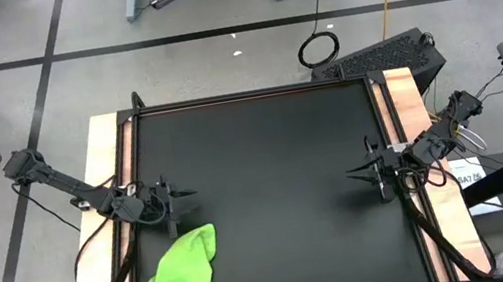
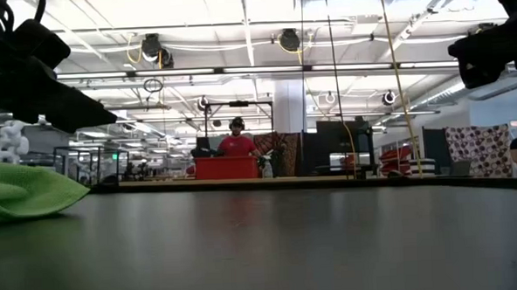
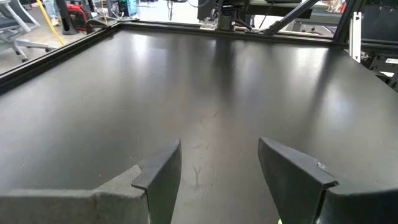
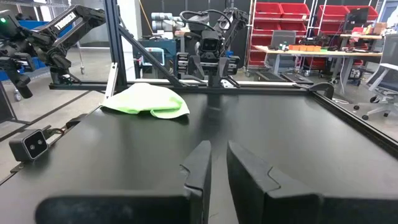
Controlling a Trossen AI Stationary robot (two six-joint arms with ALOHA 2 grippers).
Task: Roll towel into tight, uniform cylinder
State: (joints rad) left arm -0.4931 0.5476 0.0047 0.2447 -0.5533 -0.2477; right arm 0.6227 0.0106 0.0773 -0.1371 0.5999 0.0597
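The lime-green towel (image 1: 183, 271) lies crumpled in a loose heap on the black table near its near left corner; it also shows in the low view (image 2: 24, 192) and in the right wrist view (image 4: 148, 101). My left gripper (image 1: 182, 196) hovers at the table's left side, just beyond the towel's far edge, open and empty; its fingers show apart in the left wrist view (image 3: 217, 168). My right gripper (image 1: 356, 173) hovers at the table's right side, far from the towel, its fingers nearly together with a narrow gap (image 4: 219, 163), empty.
A raised black frame (image 1: 249, 95) and wooden side strips (image 1: 105, 184) border the black table top. A small camera (image 4: 34, 144) sits at the table's near edge. People (image 2: 237, 137) and shelves stand in the room beyond.
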